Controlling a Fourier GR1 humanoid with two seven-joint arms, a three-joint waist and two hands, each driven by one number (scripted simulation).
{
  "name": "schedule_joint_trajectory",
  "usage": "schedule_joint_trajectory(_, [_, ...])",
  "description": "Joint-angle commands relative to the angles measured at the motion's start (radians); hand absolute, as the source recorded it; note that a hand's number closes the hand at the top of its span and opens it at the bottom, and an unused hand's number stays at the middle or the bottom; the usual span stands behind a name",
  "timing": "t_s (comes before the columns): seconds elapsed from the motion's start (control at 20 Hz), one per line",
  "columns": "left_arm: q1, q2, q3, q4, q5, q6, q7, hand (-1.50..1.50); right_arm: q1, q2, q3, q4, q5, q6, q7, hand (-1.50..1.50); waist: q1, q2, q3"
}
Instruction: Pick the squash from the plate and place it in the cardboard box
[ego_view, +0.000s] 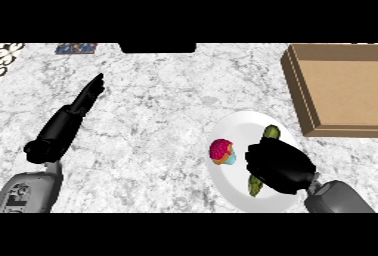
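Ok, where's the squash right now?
In the head view the squash lies on the white plate at lower right, mostly hidden under the right hand, beside a colourful cupcake.

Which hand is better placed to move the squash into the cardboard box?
The right hand. It is over the plate with its fingers curled around the squash, and the cardboard box lies on that side. The left hand is stretched out far away on the counter.

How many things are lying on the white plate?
2: a pink-and-blue cupcake at the plate's left, and a green squash at its right, mostly covered by the right hand, which may hide more.
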Motion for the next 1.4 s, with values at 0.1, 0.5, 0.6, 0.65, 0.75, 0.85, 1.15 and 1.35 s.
schedule_joint_trajectory(0.1, [0.018,0.01,0.026,0.012,-0.004,0.014,-0.006,0.0,0.156,-0.23,-0.065,-0.248,-0.206,-0.076,-0.407,1.5,-0.041,0.0,0.003])
schedule_joint_trajectory(0.5, [0.06,-0.01,-0.006,-0.045,-0.016,0.009,-0.009,0.0,0.273,-0.447,-0.499,-0.336,-0.607,-0.048,-0.666,1.5,-0.013,0.005,0.003])
schedule_joint_trajectory(0.6, [0.059,0.007,0.017,-0.057,0.006,-0.006,-0.001,0.0,0.276,-0.433,-0.586,-0.369,-0.729,0.021,-0.548,1.5,-0.011,0.003,0.002])
schedule_joint_trajectory(0.65, [0.048,0.029,0.029,-0.01,0.026,-0.045,-0.031,0.0,0.277,-0.439,-0.645,-0.299,-0.777,0.019,-0.556,1.5,-0.017,0.007,0.002])
schedule_joint_trajectory(0.75, [0.057,0.0,0.01,-0.037,0.006,-0.012,-0.013,0.0,0.286,-0.411,-0.671,-0.302,-0.86,0.068,-0.427,1.5,-0.012,0.005,0.001])
schedule_joint_trajectory(0.85, [-0.002,0.002,0.01,-0.054,0.013,-0.016,0.037,0.0,0.22,-0.417,-0.701,-0.21,-0.932,0.117,-0.343,1.5,0.008,0.01,0.002])
schedule_joint_trajectory(1.15, [-0.056,-0.002,0.01,0.048,-0.004,-0.027,-0.005,0.0,-0.008,-0.495,-0.779,-0.065,-1.08,0.229,-0.075,1.5,0.024,0.015,0.001])
schedule_joint_trajectory(1.35, [-0.029,-0.037,-0.034,0.011,-0.022,-0.023,-0.021,0.0,-0.2,-0.487,-0.703,0.239,-0.966,0.193,-0.118,1.5,0.056,0.021,0.002])
